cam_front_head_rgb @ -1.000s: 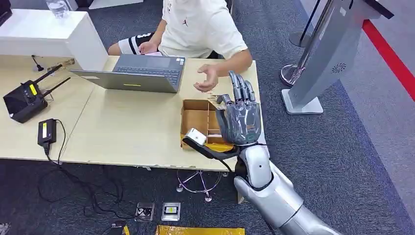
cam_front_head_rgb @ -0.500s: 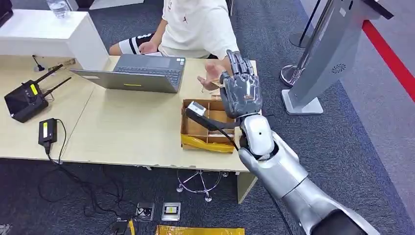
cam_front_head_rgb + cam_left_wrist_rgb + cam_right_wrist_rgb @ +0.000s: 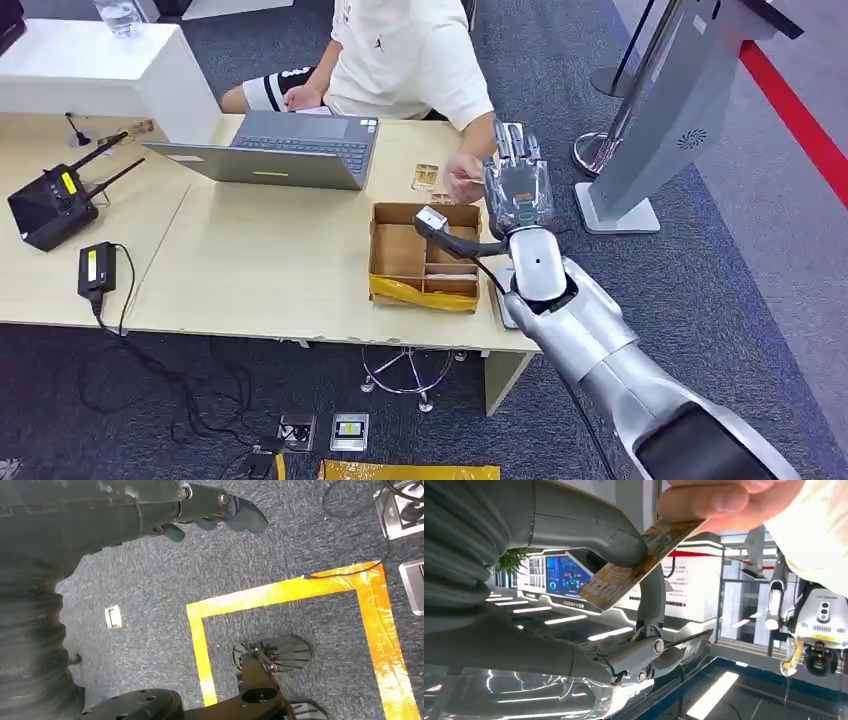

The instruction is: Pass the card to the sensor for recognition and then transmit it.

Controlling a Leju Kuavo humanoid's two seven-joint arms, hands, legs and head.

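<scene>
My right hand [image 3: 517, 190] is raised over the table's far right corner, past the cardboard box [image 3: 398, 250]. In the right wrist view its thumb and a finger pinch a brown patterned card [image 3: 629, 572]. A person's hand [image 3: 724, 500] grips the card's other end. In the head view that same person's hand [image 3: 462, 170] meets my right hand, with the card [image 3: 470, 181] showing as a thin strip between them. My left hand [image 3: 215, 510] hangs above the carpet with nothing in it.
A person in a white shirt [image 3: 405, 50] sits at the far side behind a laptop [image 3: 275, 150]. A second gold card [image 3: 425, 177] lies beside the laptop. A black radio unit [image 3: 50, 205] and charger [image 3: 96, 268] are at the left. A grey kiosk [image 3: 670, 110] stands at the right.
My right arm has swung from above the box out toward the person at the far edge. The person's open hand has closed on the card's free end.
</scene>
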